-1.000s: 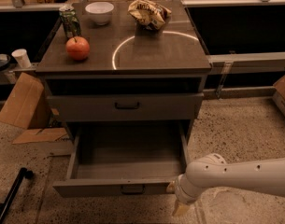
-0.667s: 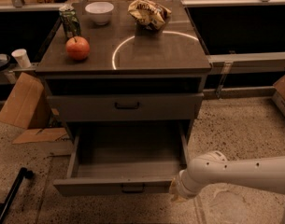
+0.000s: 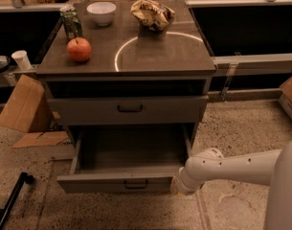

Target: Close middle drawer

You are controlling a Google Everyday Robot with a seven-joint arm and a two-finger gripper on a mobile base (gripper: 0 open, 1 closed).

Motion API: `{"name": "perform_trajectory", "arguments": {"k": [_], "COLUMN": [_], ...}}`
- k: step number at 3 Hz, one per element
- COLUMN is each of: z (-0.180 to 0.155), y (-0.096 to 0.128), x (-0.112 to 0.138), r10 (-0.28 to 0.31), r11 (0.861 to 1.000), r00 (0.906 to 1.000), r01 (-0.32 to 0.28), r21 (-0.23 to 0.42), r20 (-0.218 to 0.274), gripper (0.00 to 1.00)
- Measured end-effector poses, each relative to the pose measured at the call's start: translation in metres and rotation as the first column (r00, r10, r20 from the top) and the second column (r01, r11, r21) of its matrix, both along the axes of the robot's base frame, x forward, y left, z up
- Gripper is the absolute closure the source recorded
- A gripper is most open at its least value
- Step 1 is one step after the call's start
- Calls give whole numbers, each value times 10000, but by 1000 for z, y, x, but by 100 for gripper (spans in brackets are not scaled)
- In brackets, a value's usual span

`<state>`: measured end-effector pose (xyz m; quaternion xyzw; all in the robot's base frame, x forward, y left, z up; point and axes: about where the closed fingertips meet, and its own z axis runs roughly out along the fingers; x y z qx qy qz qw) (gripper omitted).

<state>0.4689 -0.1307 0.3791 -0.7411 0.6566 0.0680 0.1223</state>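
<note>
The middle drawer [image 3: 121, 182] stands pulled far out of the grey cabinet [image 3: 203, 87]. Its low wide front has a small dark handle [image 3: 136, 183], and its plain grey box is empty. Above it the taller-fronted drawer [image 3: 129, 110] with a dark handle is pushed in. My white arm [image 3: 241, 166] reaches in from the right. The gripper [image 3: 176, 188] is at the right end of the open drawer's front, at or right against it. The lowest drawer is hidden.
On the cabinet top are a red apple [image 3: 79, 49], a green can [image 3: 70, 21], a white bowl [image 3: 101, 12] and a crumpled snack bag [image 3: 152, 13]. Cardboard pieces [image 3: 23, 107] lie on the floor at left. A white cup [image 3: 22, 59] stands left, and a black bar [image 3: 11, 202] lies at lower left.
My gripper has moved forward toward the cabinet, at the right end of the drawer's front. The drawer itself has moved in a little.
</note>
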Motion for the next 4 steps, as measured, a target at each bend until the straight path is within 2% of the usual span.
{"name": "perform_trajectory", "arguments": {"k": [1,2,4], "z": [1,5,-1], "y": [7,12,1], "x": [14,26,49], "r10": [59,75,25], "r11": [10000,9999,9990], "r00": [9998,9995,9997], "r01": [-59,-80,-36], "r21": [18,139,437], "r20": [167,321,255], "gripper": [89,66,19]}}
